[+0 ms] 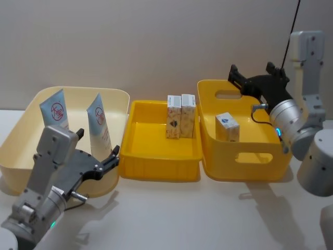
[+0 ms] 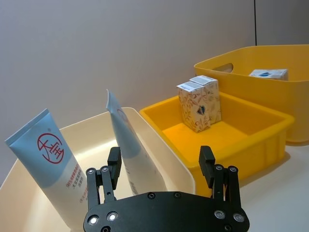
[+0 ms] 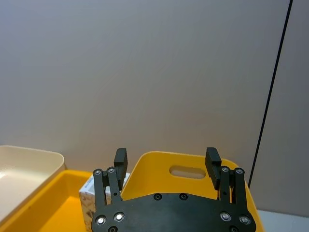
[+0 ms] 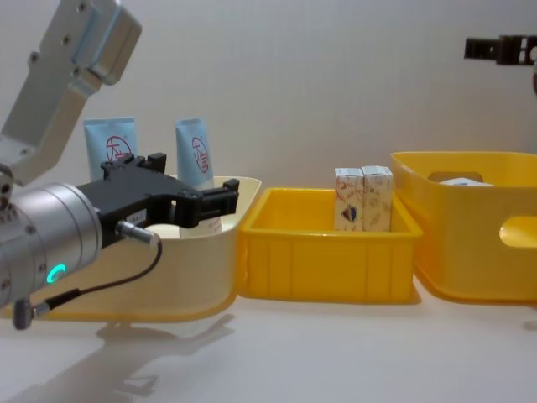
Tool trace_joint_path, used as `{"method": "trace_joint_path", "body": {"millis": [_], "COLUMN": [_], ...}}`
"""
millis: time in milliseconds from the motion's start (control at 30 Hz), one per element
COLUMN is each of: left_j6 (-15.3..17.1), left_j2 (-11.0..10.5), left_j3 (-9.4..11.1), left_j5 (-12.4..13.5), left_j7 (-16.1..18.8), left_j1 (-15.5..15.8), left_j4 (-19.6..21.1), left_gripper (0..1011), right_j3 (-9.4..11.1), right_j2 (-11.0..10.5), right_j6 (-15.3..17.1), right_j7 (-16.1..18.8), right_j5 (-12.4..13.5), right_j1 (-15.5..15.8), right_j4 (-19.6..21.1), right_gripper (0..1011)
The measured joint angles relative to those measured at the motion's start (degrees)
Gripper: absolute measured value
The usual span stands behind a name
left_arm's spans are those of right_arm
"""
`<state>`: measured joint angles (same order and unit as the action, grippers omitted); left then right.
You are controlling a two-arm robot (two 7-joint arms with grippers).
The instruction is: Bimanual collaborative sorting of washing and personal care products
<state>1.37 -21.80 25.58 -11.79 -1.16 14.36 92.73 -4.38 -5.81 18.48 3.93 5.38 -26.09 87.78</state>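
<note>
Left hand (image 1: 98,142) and right hand (image 1: 252,70) both gape empty above a pale desk (image 1: 182,219) against a plain grey wall (image 1: 156,41).

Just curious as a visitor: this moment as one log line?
left gripper: open, by cream bin | right gripper: open, above deep bin | two tubes: cream bin | two cartons: tray | one carton: deep bin

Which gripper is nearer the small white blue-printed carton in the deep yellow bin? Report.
Right. The right gripper hangs above the deep yellow bin, behind the carton; the left gripper is by the cream plastic bin.
</note>
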Motion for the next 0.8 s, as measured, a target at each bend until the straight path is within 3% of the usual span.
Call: {"method": "trace_joint_path", "body": {"millis": [800], "left_j6": [3.1], "left_j2": [3.4], "left_j3": [-2.8], "left_j5": [-3.0], "left_j7": [-3.4], "left_j1": [7.8], "left_j4": [-8.2], "left_gripper": [1004], "right_j3": [1.5], "right_j2": [0.1], "right_j6": [-2.7], "right_j7": [1.0], "right_j5": [1.0], "right_j1": [1.7], "right_j4": [4.8], "right_gripper": [1001]}}
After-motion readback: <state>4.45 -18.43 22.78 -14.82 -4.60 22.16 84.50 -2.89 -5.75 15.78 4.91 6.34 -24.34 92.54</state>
